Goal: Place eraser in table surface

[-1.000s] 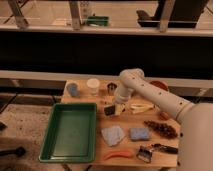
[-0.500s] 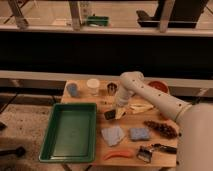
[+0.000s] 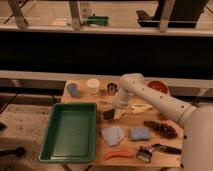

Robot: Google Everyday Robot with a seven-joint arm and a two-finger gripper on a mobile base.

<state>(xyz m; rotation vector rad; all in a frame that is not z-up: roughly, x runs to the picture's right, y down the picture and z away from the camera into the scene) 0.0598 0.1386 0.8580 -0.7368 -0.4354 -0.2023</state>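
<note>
Hovering low, my gripper (image 3: 113, 111) sat over the eraser (image 3: 108, 115) on the table surface (image 3: 155, 142); finger state unclear; whether release was finished, unclear too.

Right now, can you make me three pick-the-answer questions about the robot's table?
1. Where is the small dark rectangular eraser?
A. in the tray
B. on the tabletop, right of the tray
C. on the floor

2. What colour is the big plastic tray?
A. green
B. red
C. white

3. What is in the tray?
A. the sponge
B. the brush
C. nothing

Answers: 1 B, it lies on the light tan wooden tabletop, under the gripper. 2 A, its walls are green. 3 C, only its bare floor shows.
</note>
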